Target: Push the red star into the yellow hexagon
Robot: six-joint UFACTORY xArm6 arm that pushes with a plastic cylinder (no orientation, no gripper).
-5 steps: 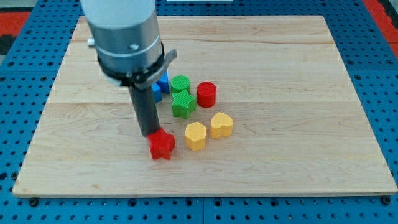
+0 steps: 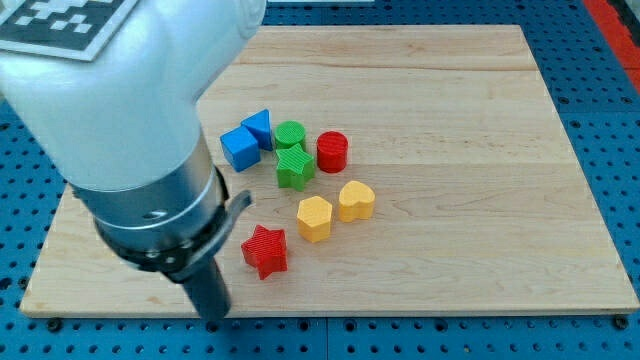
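The red star [image 2: 265,250] lies on the wooden board [image 2: 450,120], left of and slightly below the yellow hexagon [image 2: 314,218], with a small gap between them. My tip [image 2: 214,315] is at the view's bottom, left of and below the red star, apart from it. The arm's large grey body covers the view's left side.
A yellow heart [image 2: 356,201] lies right of the hexagon. Above them sit a green star [image 2: 294,167], a green cylinder [image 2: 290,134], a red cylinder [image 2: 332,152] and two blue blocks [image 2: 240,147] [image 2: 259,127]. The board's bottom edge is just under my tip.
My tip has moved down and to the left, away from the red star. The red star has shifted slightly down. The two blue blocks now show.
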